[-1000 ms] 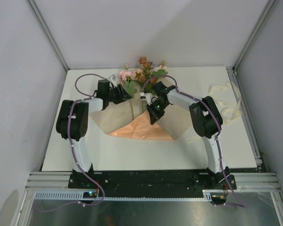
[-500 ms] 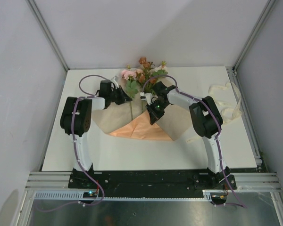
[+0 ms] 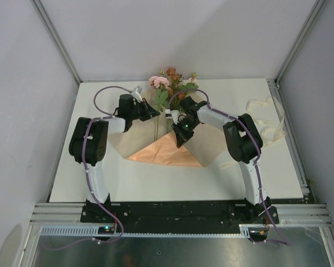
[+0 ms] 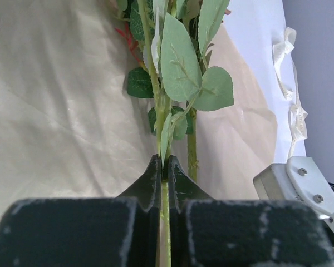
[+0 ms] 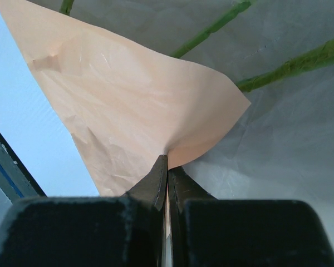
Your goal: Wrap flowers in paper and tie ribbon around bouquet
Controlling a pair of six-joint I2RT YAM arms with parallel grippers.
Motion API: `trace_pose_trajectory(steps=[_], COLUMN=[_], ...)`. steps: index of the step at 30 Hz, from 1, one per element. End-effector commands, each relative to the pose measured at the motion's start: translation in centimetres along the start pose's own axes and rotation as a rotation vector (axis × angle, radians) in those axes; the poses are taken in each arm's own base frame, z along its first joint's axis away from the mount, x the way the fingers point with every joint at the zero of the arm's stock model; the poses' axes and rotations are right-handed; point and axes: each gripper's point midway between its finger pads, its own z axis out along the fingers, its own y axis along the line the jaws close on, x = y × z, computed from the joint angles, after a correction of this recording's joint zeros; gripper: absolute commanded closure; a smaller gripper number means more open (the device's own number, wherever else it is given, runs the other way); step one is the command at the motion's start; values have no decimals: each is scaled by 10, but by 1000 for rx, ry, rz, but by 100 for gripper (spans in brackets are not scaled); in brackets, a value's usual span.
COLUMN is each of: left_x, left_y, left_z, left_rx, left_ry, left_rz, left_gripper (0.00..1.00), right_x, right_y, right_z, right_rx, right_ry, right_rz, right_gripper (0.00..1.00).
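Paper (image 3: 166, 157) lies spread on the table (image 3: 128, 186), with its near corner folded up so the peach face shows. Over the paper's middle, the left gripper (image 4: 163, 167) is pinched tight on a green stem of the flowers (image 3: 170, 83), whose blooms reach past the paper's far edge. That grip seems meant to line the stems along the sheet's centre. The right gripper (image 5: 167, 164) has its jaws together on the paper's folded flap, just right of the stems, likely ready to draw it across them. Off the paper's right side lies the ribbon (image 3: 264, 119), untouched, so tying is not yet begun.
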Motion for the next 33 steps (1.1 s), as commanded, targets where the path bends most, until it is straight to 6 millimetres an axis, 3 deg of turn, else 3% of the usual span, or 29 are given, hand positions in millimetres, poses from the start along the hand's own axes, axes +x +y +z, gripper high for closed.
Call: trace_pose_trajectory(steps=[1, 7, 13, 22, 33], left_x=[-16, 3, 12, 23, 11], left_y=[-25, 2, 13, 24, 7], left_z=[2, 17, 18, 13, -11], left_rx=[74, 22, -7, -40, -17], left_ry=[-54, -15, 3, 47, 55], left_rz=[29, -81, -135, -196, -113], left_gripper=[100, 97, 92, 63, 35], right_x=[-13, -20, -37, -42, -42], right_y=[2, 8, 10, -13, -24], right_z=[-6, -14, -25, -18, -4], right_rx=[-4, -12, 14, 67, 85], right_ry=[-32, -54, -100, -98, -81], right_rz=[-17, -27, -62, -42, -35], right_gripper=[100, 100, 100, 100, 100])
